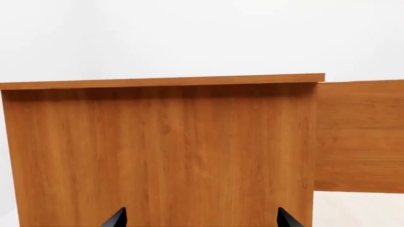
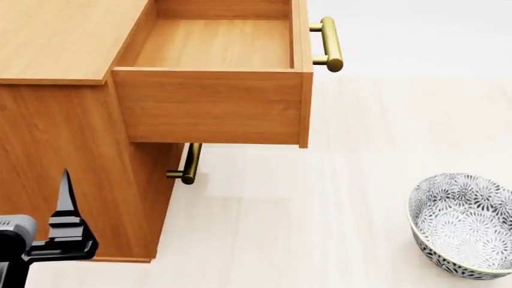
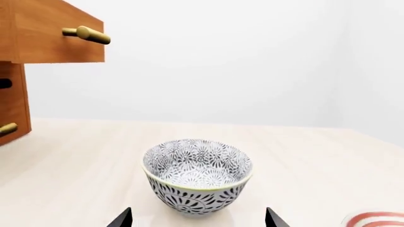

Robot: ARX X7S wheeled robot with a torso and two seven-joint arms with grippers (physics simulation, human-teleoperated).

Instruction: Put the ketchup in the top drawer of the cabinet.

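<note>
The cabinet (image 2: pixel 56 144) stands at the left of the head view, its flat top reaching the far left corner. Its top drawer (image 2: pixel 212 102) is pulled well out to the right, open and with bare wood inside; the brass handle (image 2: pixel 330 43) on its front points right. Below it, the lower drawer's handle (image 2: pixel 190 163) shows against the closed front.

On the pale desk (image 2: pixel 320 210), near and to the right, sits a grey-patterned bowl (image 2: pixel 462 225), upright and well apart from the cabinet.

The left hand (image 1: pixel 200 220) faces the cabinet's plain side panel, and only its two dark fingertips (image 1: pixel 117 218) show in the left wrist view, set wide apart with nothing between them. In the head view one of its fingers rises at the near left beside the cabinet.

The right hand (image 3: pixel 198 220) looks at the bowl from near it, its tips likewise spread wide and holding nothing.

The ketchup (image 3: pixel 377 220) is not in view; a round dish shows only as a red-and-white striped edge at the corner of the right wrist view, on the desk beside the bowl and outside the drawer.
</note>
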